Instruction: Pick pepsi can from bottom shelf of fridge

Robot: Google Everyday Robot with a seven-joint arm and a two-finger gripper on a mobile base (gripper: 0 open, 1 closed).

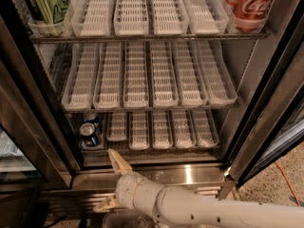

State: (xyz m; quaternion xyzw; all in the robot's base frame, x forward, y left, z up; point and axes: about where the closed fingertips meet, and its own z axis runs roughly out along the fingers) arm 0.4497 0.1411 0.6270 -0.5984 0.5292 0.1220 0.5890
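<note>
The fridge [266, 99] stands open in front of me. The pepsi can [88, 132] is dark blue with a silver top and stands at the far left of the bottom shelf [156, 148], in the leftmost lane. My gripper [111, 182] is open, with one finger [118, 162] pointing up at the steel ledge and the other [105, 204] low and to the left. It sits outside the fridge, below and a little right of the can, not touching it. My white arm runs off to the lower right.
A green can [46, 4] stands at the top left and a red Coca-Cola can [251, 6] at the top right. White slotted trays [147, 75] fill the middle rack. The black door frame [33, 108] is at left, the glass door [280, 127] at right.
</note>
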